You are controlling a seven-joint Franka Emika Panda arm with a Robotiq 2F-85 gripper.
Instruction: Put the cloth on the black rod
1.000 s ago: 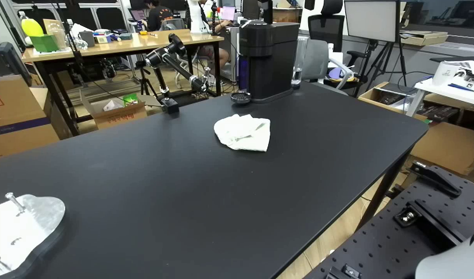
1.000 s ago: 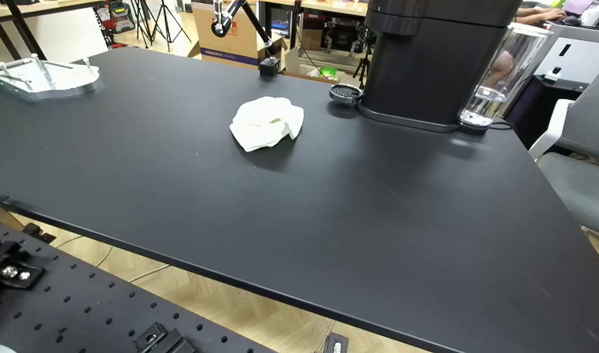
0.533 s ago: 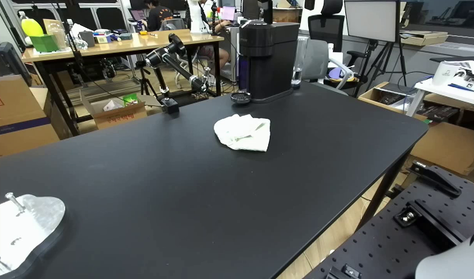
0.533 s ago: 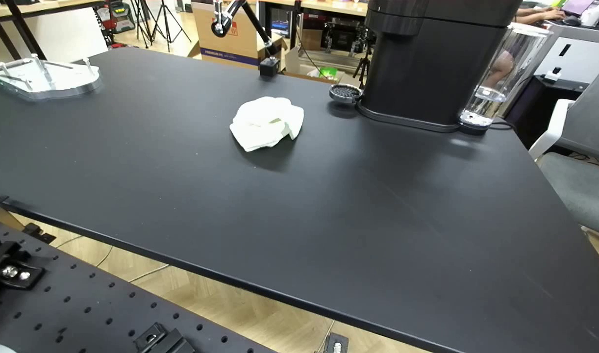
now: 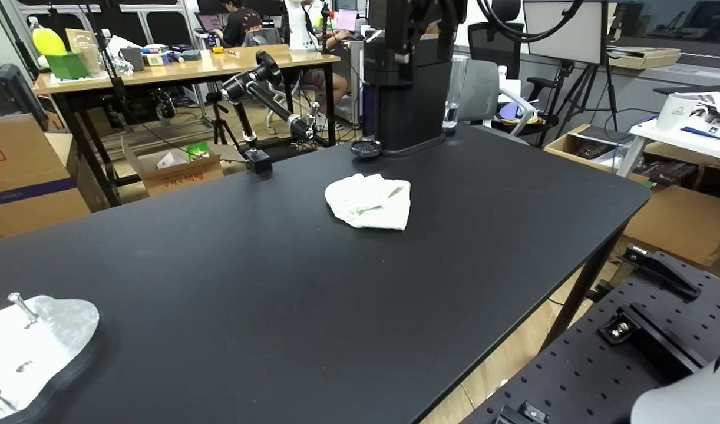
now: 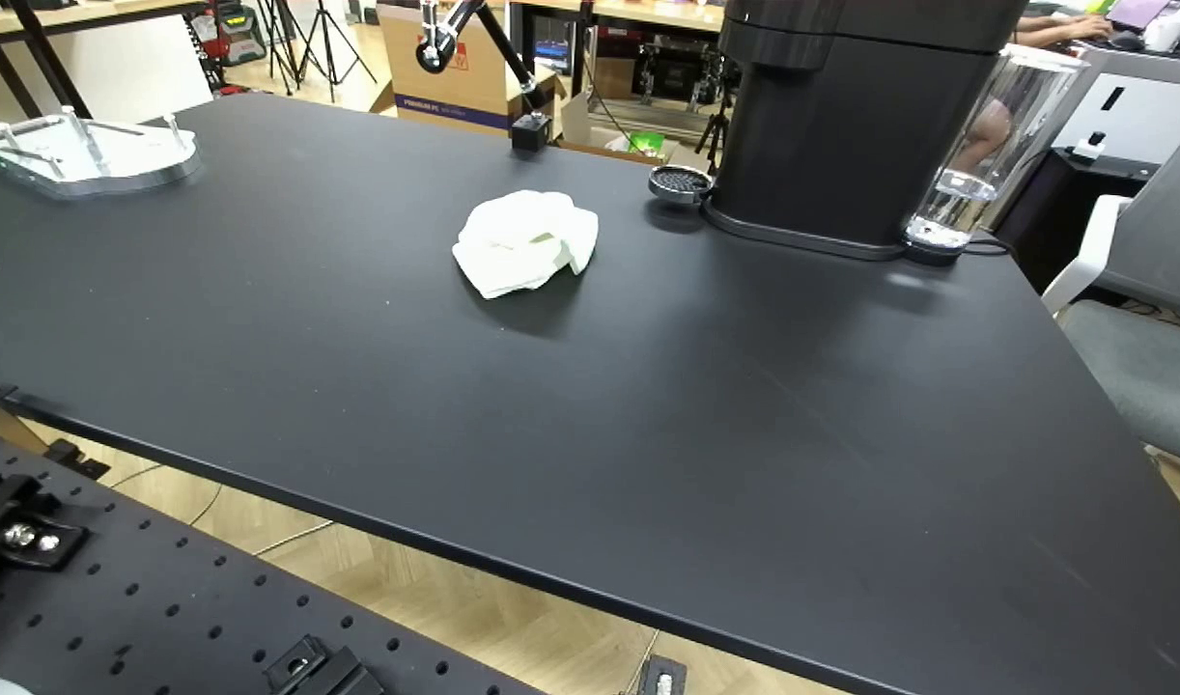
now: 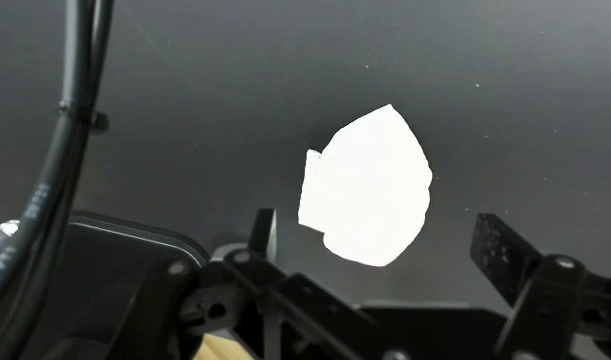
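Observation:
The white cloth [image 5: 369,201] lies crumpled on the black table. It also shows in an exterior view [image 6: 525,241] and, overexposed, in the wrist view [image 7: 375,180]. The black rod [image 5: 273,105] is part of a jointed arm clamped at the table's far edge; it also shows in an exterior view [image 6: 506,48]. My gripper [image 5: 422,35] hangs in front of the coffee machine, well above the table. In the wrist view my gripper [image 7: 378,237] is open and empty, with its fingers spread wider than the cloth. It is above the cloth and does not touch it.
A black coffee machine [image 6: 841,145] with a clear water tank [image 6: 957,164] and a round drip tray [image 6: 680,183] stands near the cloth. A metal plate with upright pins [image 5: 53,335] lies at the table's other end. Cables [image 7: 60,150] run beside the gripper.
My gripper has come down at the top of an exterior view, where only small dark parts showed earlier. A cable shows with it. The cloth and the rod have not moved.

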